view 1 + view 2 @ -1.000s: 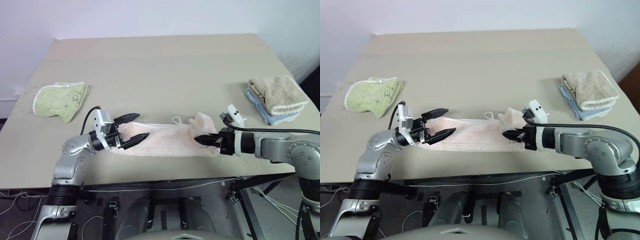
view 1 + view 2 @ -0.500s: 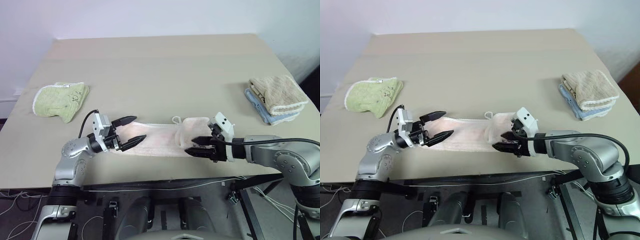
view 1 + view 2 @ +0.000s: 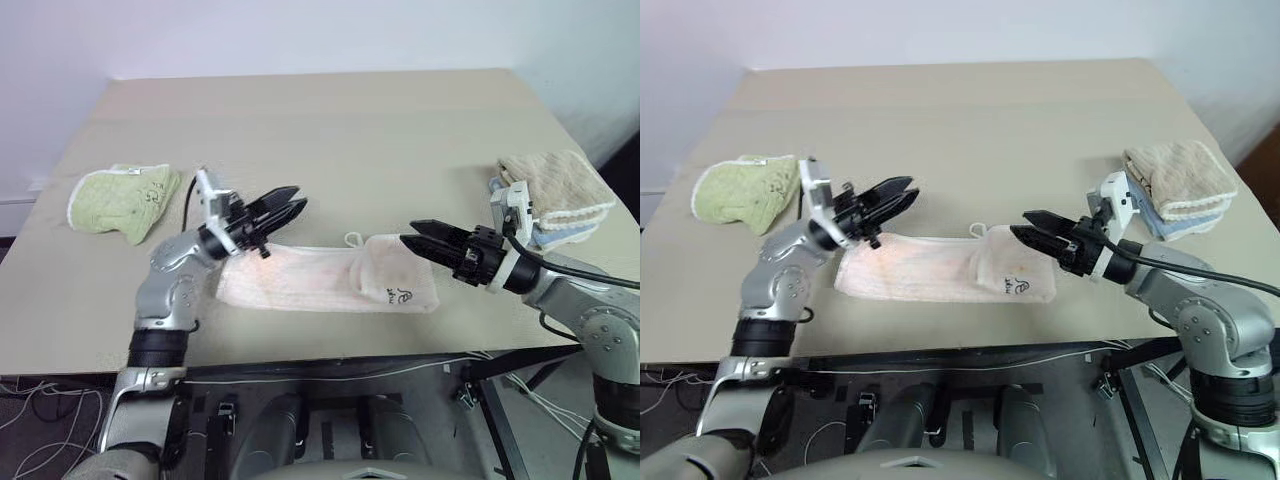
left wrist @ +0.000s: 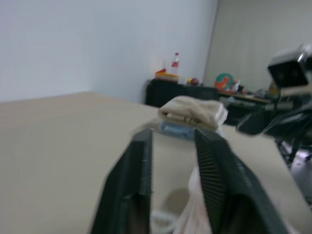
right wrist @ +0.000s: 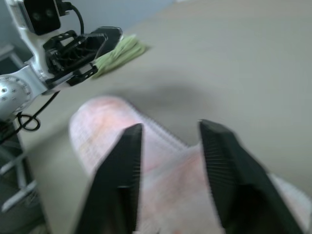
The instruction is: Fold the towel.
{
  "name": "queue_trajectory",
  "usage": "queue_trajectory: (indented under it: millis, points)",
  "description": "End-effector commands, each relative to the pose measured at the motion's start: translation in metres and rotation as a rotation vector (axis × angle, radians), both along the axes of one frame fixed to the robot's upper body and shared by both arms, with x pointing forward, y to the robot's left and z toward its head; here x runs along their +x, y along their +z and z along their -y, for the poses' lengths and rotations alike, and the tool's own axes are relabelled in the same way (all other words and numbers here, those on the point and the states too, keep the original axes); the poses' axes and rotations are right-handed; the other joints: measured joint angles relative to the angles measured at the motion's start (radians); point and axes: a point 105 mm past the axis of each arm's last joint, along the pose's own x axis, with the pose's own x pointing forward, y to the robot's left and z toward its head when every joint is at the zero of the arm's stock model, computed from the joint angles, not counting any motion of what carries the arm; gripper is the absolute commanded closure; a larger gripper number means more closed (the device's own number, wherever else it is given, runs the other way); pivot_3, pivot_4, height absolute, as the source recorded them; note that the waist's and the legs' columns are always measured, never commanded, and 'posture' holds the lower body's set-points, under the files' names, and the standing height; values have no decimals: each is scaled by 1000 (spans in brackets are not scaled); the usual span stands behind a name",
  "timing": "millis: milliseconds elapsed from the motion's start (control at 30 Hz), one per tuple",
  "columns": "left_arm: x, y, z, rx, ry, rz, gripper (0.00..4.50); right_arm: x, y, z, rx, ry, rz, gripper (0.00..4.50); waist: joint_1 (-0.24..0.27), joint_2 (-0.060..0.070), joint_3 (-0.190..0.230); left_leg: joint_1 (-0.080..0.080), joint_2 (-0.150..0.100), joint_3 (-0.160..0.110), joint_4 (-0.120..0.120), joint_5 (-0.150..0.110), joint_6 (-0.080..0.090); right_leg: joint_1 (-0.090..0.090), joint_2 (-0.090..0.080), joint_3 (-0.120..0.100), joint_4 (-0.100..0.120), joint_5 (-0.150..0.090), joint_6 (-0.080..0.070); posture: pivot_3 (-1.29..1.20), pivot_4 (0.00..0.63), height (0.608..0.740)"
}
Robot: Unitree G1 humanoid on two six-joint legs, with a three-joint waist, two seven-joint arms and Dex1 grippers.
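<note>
The pale pink towel (image 3: 310,280) lies flat as a long strip near the table's front edge. Its right end is folded back over itself, with the small dark mark (image 3: 397,295) facing up and the white loop (image 3: 352,239) at the far edge. My left gripper (image 3: 292,202) hovers above the towel's left end, open by a narrow gap, with nothing between its fingers (image 4: 141,161). My right gripper (image 3: 415,232) hangs above the folded right end, open and empty, and points toward the left one. In the right wrist view the towel (image 5: 112,126) lies beyond the fingers (image 5: 219,146).
A light green towel (image 3: 120,200) lies at the table's left side. A beige towel on a blue one (image 3: 555,190) is stacked at the right edge, close behind my right arm. The table (image 3: 330,130) stretches bare beyond the pink towel.
The right gripper let go of the towel's right end, which now lies folded over, and rose clear of it. The left gripper lifted, moved right and narrowed its jaws.
</note>
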Motion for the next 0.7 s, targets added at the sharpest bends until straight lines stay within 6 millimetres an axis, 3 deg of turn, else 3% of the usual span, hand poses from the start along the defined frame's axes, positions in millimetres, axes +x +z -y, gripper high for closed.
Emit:
queue_trajectory:
  millis: [33,100,300,500,700]
  points:
    - [0,-9,29,68,-84,-6,4431,13,-5,8,36,-94,22,3923,0,0,0,0,0,0,0,0,0,0,0,0,0,0,0,0,150,740]
    - [-2,-11,41,75,-130,-15,4500,14,-10,5,63,-93,11,4464,-1,0,0,1,0,1,0,0,0,0,0,1,0,0,0,0,150,740]
    - [-27,-34,72,203,-355,-32,4500,26,-23,6,60,-202,37,4464,-2,0,0,1,0,1,-1,0,0,-1,1,2,2,1,0,0,150,740]
    - [-17,-55,100,301,-318,-36,4500,31,-41,4,12,-267,38,4464,1,0,0,2,0,2,0,0,0,0,1,2,1,1,0,0,150,740]
    - [-19,-88,106,516,-323,1,4500,39,-65,-6,-64,-295,-2,4464,-4,1,0,4,0,4,-2,0,-1,0,2,5,2,1,0,0,150,740]
